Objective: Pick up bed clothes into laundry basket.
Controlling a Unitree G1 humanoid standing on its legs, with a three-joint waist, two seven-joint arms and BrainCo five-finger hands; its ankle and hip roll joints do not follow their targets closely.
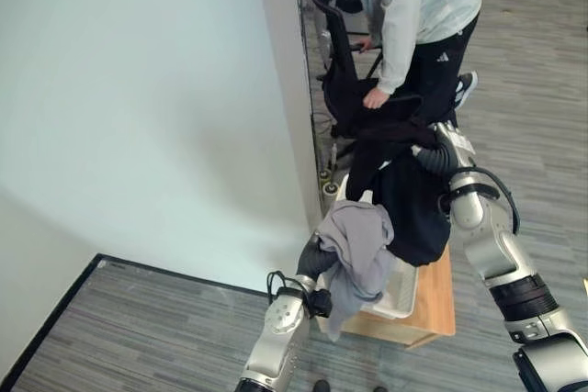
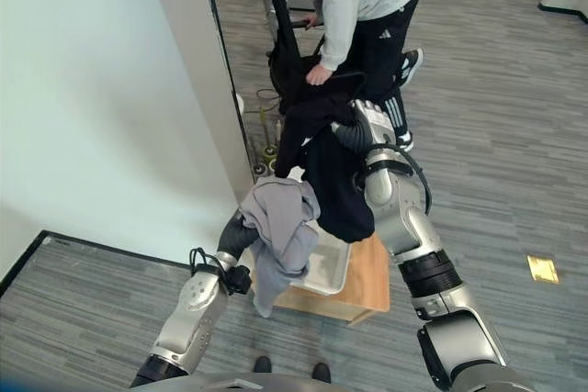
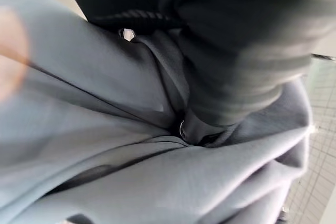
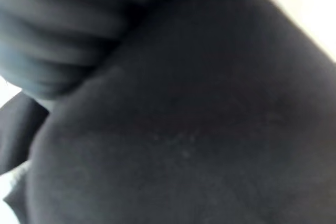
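In the left eye view, a white laundry basket [image 1: 404,293] sat on a low wooden stand [image 1: 439,305] on grey plank flooring, beside a white wall [image 1: 138,107]. A grey garment [image 1: 361,250] was draped over the left hand [image 1: 320,256], hanging down over the basket's near left rim. A black garment [image 1: 412,195] hung just right of it, above the basket, from the right hand [image 1: 439,149]. At the far side a person [image 1: 418,6] in a grey top and black trousers bent over a black chair [image 1: 344,80], one hand resting on dark cloth there.

The right eye view showed the same: the grey garment touching the black one, both over the basket.

In the left wrist view, grey folds lay against the hand's dark ribbed cover [image 3: 236,72]; the fingers were buried in cloth, so I could not tell whether they gripped it.

In the right wrist view, black fabric spread past the ribbed cover [image 4: 63,24]; the fingers were hidden, so their state could not be told.
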